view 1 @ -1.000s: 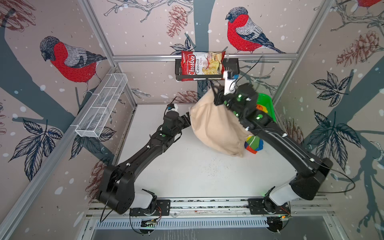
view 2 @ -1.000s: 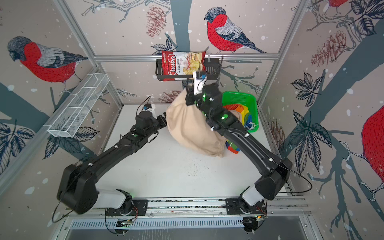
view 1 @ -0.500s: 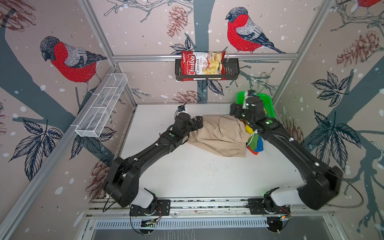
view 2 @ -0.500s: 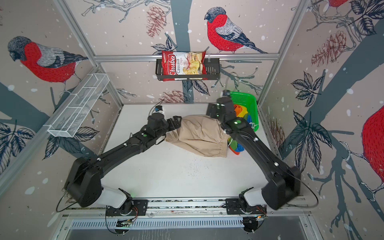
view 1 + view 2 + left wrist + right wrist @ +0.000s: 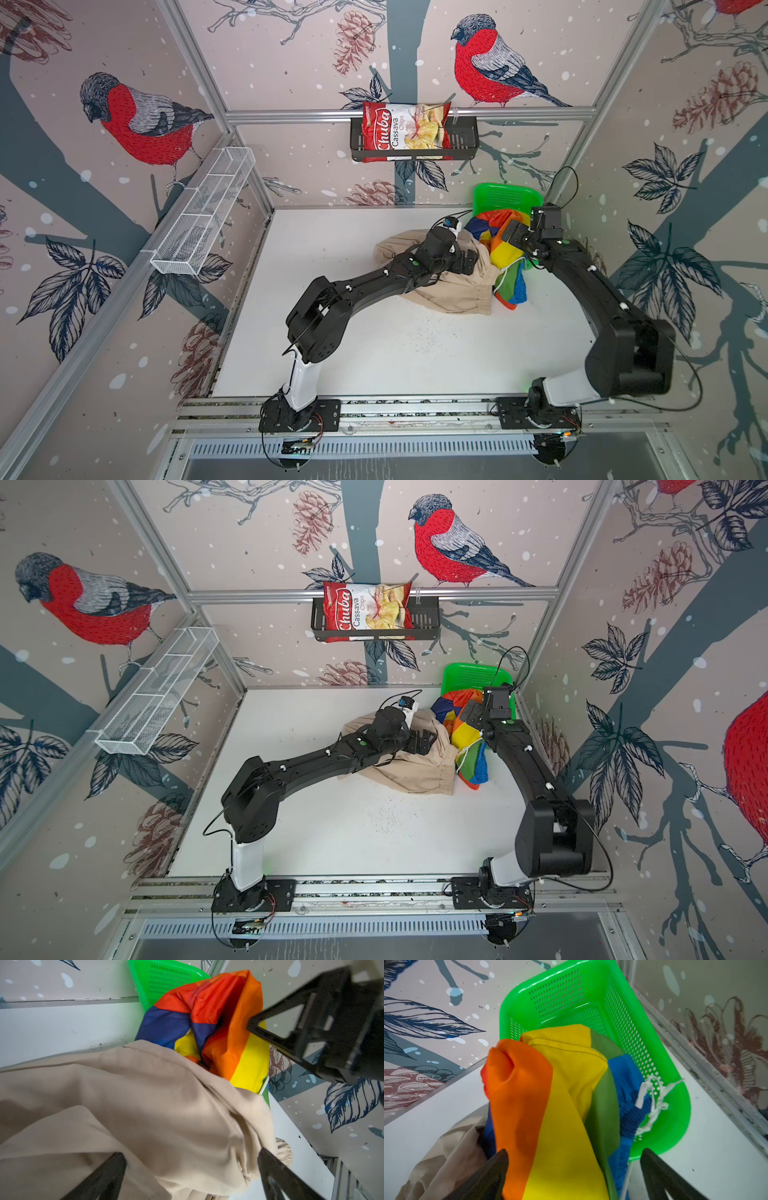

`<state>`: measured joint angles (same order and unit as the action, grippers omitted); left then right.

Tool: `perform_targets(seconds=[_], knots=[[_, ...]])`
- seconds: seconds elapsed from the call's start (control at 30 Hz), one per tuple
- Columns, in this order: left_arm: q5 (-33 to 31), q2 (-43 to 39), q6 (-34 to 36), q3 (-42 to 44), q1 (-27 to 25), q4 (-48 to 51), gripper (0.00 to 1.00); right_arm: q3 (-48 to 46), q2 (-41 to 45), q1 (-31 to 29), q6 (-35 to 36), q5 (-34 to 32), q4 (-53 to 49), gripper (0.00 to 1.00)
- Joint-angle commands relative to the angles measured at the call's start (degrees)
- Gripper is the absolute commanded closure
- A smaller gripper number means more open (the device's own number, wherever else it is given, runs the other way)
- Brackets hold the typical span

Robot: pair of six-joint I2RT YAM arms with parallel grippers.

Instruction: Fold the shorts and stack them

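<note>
beige shorts [image 5: 451, 289]: crumpled far right on counter [image 5: 374, 340], touching rainbow shorts [image 5: 505, 249]
rainbow shorts: spilling over green basket [image 5: 503, 195] rim, far-right corner
open room: counter's left, near side
left gripper [image 5: 467, 262]: apart over beige shorts
right gripper [image 5: 513, 235]: apart over rainbow shorts
change: beige shorts hung lifted a second ago; now down

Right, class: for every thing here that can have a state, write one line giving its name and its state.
beige shorts, unfolded, crumpled on the table, not gripped.
rainbow shorts, bunched, draped over the green basket rim, not gripped.
green basket, upright, partly holding the rainbow shorts.
left tool, open, over the beige shorts.
right tool, open, over the rainbow shorts.
</note>
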<state>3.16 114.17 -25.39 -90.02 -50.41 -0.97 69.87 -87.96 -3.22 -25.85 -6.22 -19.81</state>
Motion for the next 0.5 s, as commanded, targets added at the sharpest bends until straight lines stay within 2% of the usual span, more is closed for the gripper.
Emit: perform_targets(seconds=[0.0,0.03,0.07,0.13,0.17,0.2,0.37,0.4,0.47], knots=[[2.73,2.9,1.77,-2.81,-0.78,1.38,0.03,3.3,-3.5,0.93,-0.69,8.79,1.79,0.62],[3.25,3.96,1.96,-3.72,-0.84,1.78,0.03,4.74,-4.15,0.87,-0.78,9.16,1.37,0.84],[3.67,5.25,2.16,-4.6,-0.95,2.34,0.03,7.01,-4.33,0.56,-0.74,9.34,0.78,0.99],[4.07,7.24,2.36,-5.31,-1.0,3.05,0.18,11.04,-3.29,-0.55,-0.49,7.44,-0.85,1.0],[3.98,8.0,2.29,-5.27,-1.0,3.36,0.36,13.01,-2.21,-1.35,-0.16,5.79,-1.47,1.0],[3.59,8.47,2.21,-4.94,-0.98,3.73,0.48,15.06,-1.14,-2.05,0.09,3.93,-2.08,1.0],[2.35,7.3,1.55,0.67,-1.0,4.29,0.68,22.37,4.49,-5.24,1.28,-4.71,-0.58,1.0],[2.08,6.68,1.48,2.12,-0.91,4.75,0.78,24.57,4.89,-5.64,1.56,-6.11,-0.58,1.0],[2.19,5.94,1.05,3.58,-0.68,7.78,0.88,28.76,4.78,-6.22,2.31,-7.83,-0.45,1.0]])
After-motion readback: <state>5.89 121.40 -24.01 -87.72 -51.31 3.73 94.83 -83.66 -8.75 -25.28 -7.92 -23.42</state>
